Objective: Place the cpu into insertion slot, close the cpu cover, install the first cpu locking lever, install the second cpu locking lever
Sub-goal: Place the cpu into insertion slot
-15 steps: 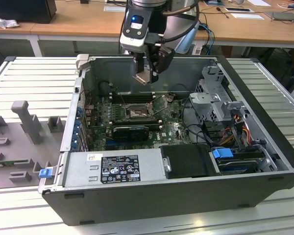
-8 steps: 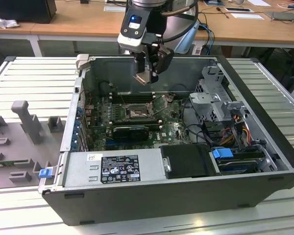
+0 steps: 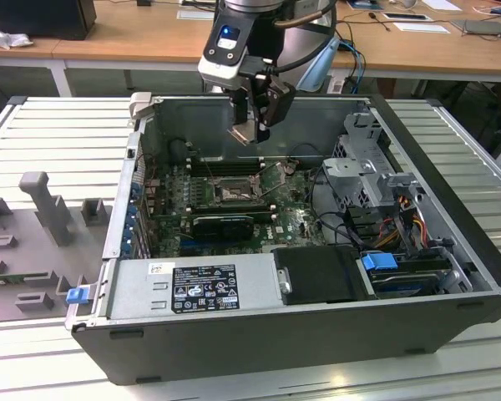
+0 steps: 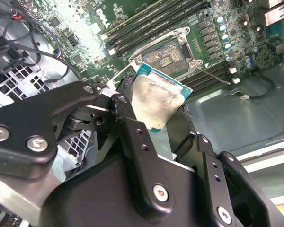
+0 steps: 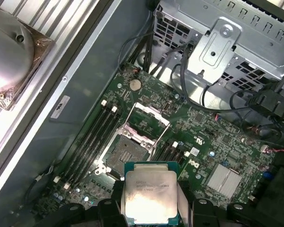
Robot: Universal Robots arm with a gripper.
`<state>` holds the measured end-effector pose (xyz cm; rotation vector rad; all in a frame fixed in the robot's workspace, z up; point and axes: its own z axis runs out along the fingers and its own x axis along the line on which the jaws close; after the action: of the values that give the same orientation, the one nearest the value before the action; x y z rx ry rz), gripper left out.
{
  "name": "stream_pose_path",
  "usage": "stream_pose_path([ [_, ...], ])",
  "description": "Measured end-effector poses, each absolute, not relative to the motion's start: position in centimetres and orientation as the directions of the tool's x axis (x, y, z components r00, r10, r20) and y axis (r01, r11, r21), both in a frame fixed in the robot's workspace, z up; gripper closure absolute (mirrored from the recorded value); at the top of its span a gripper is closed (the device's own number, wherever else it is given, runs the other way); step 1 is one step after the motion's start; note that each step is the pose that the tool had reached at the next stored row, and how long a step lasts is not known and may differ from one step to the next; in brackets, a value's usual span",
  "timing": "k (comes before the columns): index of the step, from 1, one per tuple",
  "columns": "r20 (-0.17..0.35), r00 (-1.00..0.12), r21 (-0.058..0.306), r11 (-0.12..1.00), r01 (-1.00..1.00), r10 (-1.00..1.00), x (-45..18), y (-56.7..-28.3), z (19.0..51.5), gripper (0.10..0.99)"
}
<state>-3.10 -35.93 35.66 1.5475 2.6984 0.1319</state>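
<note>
Pincer pinches the cpu by its edges; I see it above the motherboard, apart from the bare insertion slot, cpu cover raised.

I hold the cpu, a flat square chip with a pale silver-grey top and a green edge, in the air, clear of the insertion slot. That dark, silver-rimmed square socket lies bare. Its cpu cover is swung up open beside it.
</note>
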Motion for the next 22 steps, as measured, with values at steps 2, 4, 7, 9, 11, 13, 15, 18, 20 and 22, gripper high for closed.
stream_pose_path([
  [2, 0.018, -0.496, 0.087, 0.492, 0.866, 0.868, -3.10, -35.93, 35.66, 0.557],
  [4, 0.018, -0.481, 0.087, 0.478, 0.874, 0.877, -3.10, -35.93, 35.64, 0.557],
  [7, 0.018, -0.461, 0.087, 0.458, 0.885, 0.887, -3.10, -35.93, 35.63, 0.557],
  [9, 0.018, -0.443, 0.087, 0.440, 0.894, 0.896, -3.10, -35.93, 35.61, 0.557],
  [11, 0.018, -0.432, 0.087, 0.429, 0.899, 0.902, -3.10, -35.93, 35.60, 0.557],
  [13, 0.018, -0.414, 0.087, 0.411, 0.908, 0.910, -3.10, -35.93, 35.58, 0.557],
  [15, 0.018, -0.396, 0.087, 0.393, 0.915, 0.918, -3.10, -35.93, 35.57, 0.557],
  [18, 0.018, -0.379, 0.087, 0.376, 0.923, 0.925, -3.10, -35.93, 35.56, 0.557],
  [20, 0.018, -0.362, 0.087, 0.359, 0.929, 0.932, -3.10, -35.93, 35.56, 0.557],
  [22, 0.018, -0.352, 0.087, 0.349, 0.933, 0.936, -3.10, -35.93, 35.56, 0.557],
])
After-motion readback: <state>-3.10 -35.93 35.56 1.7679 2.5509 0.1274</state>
